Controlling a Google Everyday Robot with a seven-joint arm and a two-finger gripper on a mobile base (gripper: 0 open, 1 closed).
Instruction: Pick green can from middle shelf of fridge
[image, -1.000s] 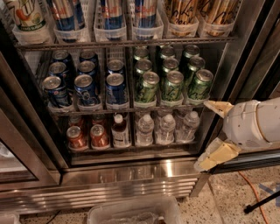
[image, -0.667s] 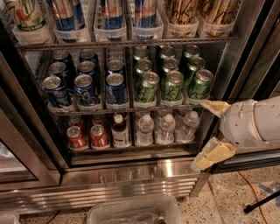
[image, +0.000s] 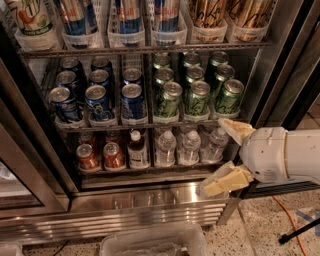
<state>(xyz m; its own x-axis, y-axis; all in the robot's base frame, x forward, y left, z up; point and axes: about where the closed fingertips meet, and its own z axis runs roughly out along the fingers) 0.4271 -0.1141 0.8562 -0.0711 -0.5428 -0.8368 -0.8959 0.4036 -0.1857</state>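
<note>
The fridge (image: 150, 205) stands open with wire racks. On the middle shelf (image: 145, 123), several dark blue cans fill the left lanes and several green cans fill the right lanes. The nearest green can (image: 228, 97) stands at the front right of the shelf. My gripper (image: 223, 156) is at the lower right, white arm with cream fingers spread open and empty. Its upper finger (image: 234, 129) is just below and in front of that front right green can, not touching it. Its lower finger (image: 226, 182) hangs in front of the steel base.
The top rack holds tall slim cans (image: 127, 15). The bottom rack holds red-orange cans (image: 89, 156), a small dark bottle (image: 136, 149) and water bottles (image: 190, 146). A dark door frame (image: 292, 65) stands right. A clear plastic bin (image: 152, 242) sits on the floor in front.
My gripper has moved a little left and toward the shelf, its upper finger now closer to the front right green can. The cans have not moved.
</note>
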